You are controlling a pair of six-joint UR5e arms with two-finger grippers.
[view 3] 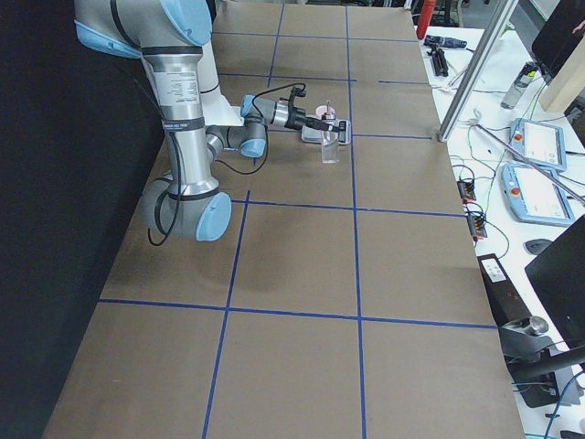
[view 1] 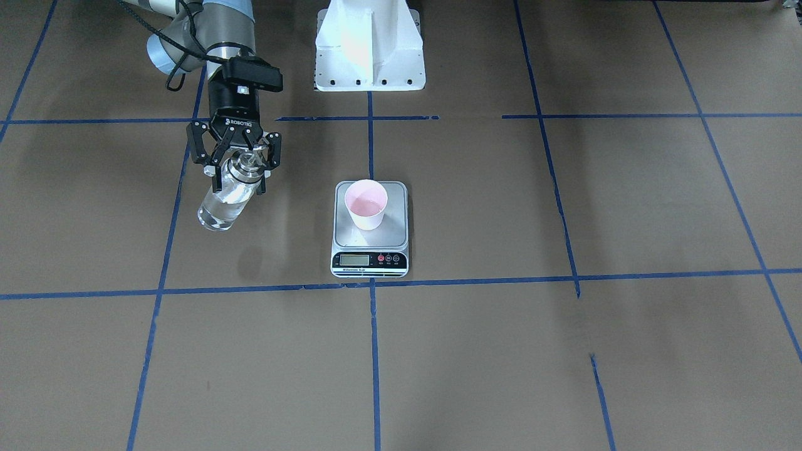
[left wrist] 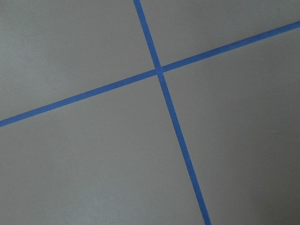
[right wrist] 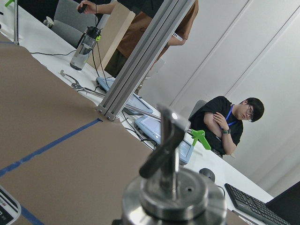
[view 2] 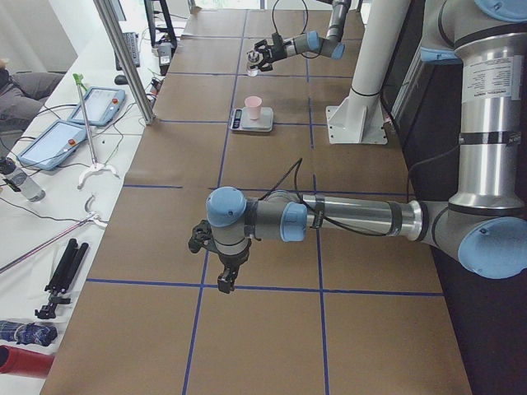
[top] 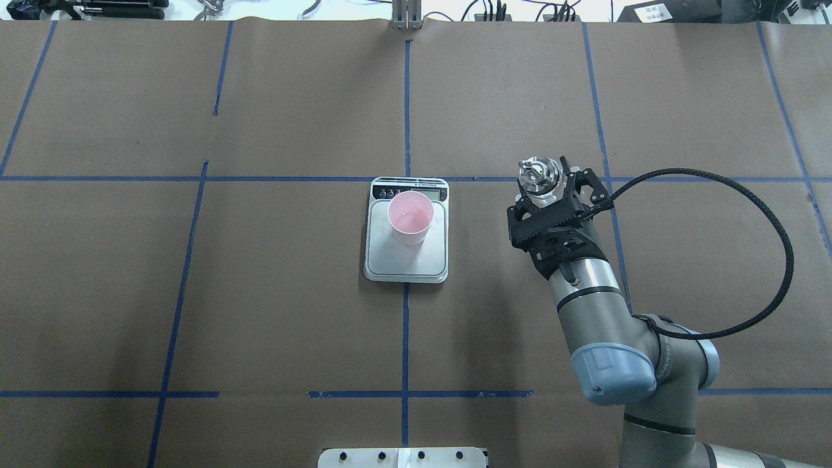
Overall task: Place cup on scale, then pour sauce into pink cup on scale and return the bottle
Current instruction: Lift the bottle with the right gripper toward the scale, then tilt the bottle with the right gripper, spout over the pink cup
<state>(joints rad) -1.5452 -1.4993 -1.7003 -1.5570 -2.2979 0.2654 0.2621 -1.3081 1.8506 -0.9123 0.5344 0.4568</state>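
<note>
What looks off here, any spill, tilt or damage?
Nothing stands out. The pink cup stands upright on the scale, a bit toward its display end. No spill shows on the brown paper. The right hand grips the glass bottle near its cap, beside the scale.

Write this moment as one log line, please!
right pincer: shut on bottle | bottle: tilted, apart from scale | cup: on scale | left pincer: far off, unclear

Silver tube arms [top: 588, 299], pale blue-grey joint caps [top: 614, 374], black two-finger tool [view 1: 240, 178] on the right arm lettered ROBOTIQ in white, black camera box [view 1: 254, 74] at its wrist, looped black braided cable [top: 783, 260], white pedestal base [view 1: 369, 53] with dark bolt holes
</note>
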